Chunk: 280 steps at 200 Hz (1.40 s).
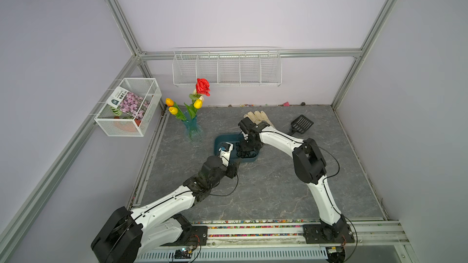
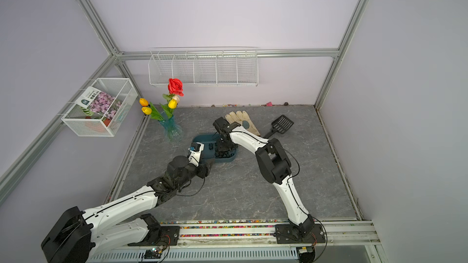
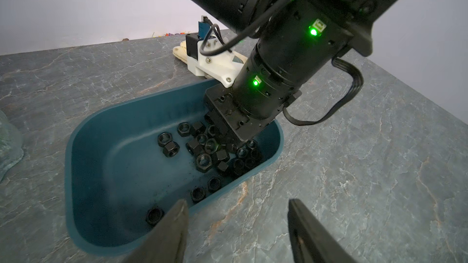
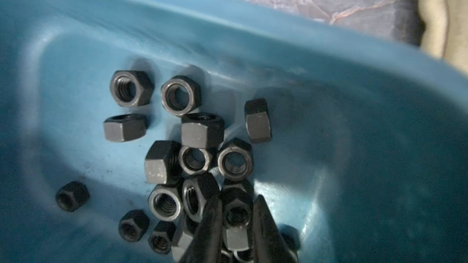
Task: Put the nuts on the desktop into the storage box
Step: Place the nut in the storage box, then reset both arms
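Observation:
The teal storage box [image 1: 218, 145] [image 2: 198, 139] lies mid-desktop [image 1: 266, 185]. Several black hex nuts [image 3: 210, 153] [image 4: 192, 158] sit piled at one end of it, and every nut I see is inside the box. My right gripper [image 4: 238, 198] reaches down into that pile [image 1: 247, 154], shut on a nut held between its fingertips. My left gripper [image 3: 237, 201] hovers open over bare desktop just outside the box's near wall [image 3: 228, 188]. Nothing is between its fingers. In both top views the left gripper [image 1: 235, 167] [image 2: 209, 166] is beside the box's front edge.
A cream glove [image 1: 255, 117] lies behind the box, under the right arm. A black slotted scoop [image 1: 301, 123] is at the back right. A vase of flowers [image 1: 192, 125] stands left of the box. White wire baskets hang on the left wall [image 1: 129, 107] and the back wall [image 1: 226, 68].

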### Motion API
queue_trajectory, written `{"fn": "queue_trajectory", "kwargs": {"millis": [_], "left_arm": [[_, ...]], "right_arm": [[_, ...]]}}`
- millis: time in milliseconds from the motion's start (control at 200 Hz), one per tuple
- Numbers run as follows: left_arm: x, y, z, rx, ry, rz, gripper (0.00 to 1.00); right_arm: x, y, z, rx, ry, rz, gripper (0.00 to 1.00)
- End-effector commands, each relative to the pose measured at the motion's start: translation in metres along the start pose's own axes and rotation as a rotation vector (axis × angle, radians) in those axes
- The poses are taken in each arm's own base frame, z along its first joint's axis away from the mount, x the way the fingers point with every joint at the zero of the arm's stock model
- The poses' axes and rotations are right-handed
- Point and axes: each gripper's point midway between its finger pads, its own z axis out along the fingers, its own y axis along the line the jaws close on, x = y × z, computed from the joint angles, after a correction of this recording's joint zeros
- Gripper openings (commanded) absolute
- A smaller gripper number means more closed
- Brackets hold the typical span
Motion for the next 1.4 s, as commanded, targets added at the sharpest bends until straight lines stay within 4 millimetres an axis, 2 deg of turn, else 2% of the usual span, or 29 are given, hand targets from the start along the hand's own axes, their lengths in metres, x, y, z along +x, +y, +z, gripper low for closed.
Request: {"fn": "queue_trajectory", "kwargs": {"millis": [0,210,430,715,934,1079,1169,1289,1394], "left_arm": [[0.0,-0.002,0.001,0.018,-0.001,-0.002,0.65],[0.001,-0.002,0.001,0.018,0.002,-0.001,0.65],[0.001,-0.002,0.001,0.018,0.003,0.0,0.65],[0.0,0.0,-0.001,0.01,-0.005,-0.002,0.65],[-0.003,0.011,0.0,-0.056,0.009,-0.033,0.66],[-0.005,0.014,0.002,-0.079,0.016,-0.051,0.67],[-0.009,0.021,-0.001,-0.116,0.003,-0.076,0.71],[-0.016,0.033,-0.007,-0.191,-0.012,-0.11,0.74],[-0.026,0.048,-0.017,-0.29,-0.03,-0.12,0.75]], "right_arm": [[0.002,0.001,0.006,-0.014,0.02,-0.005,0.18],[0.003,0.0,0.006,-0.011,0.022,-0.006,0.28],[0.003,0.0,0.003,-0.009,0.02,-0.008,0.32],[-0.002,0.004,-0.013,-0.021,-0.004,-0.017,0.39],[-0.007,0.006,-0.047,-0.018,-0.069,-0.049,0.43],[-0.003,0.009,-0.075,-0.015,-0.116,-0.077,0.45],[0.002,0.009,-0.092,-0.008,-0.149,-0.086,0.45],[0.012,0.002,-0.115,-0.001,-0.199,-0.074,0.47],[0.023,-0.015,-0.134,0.043,-0.254,-0.059,0.5]]}}
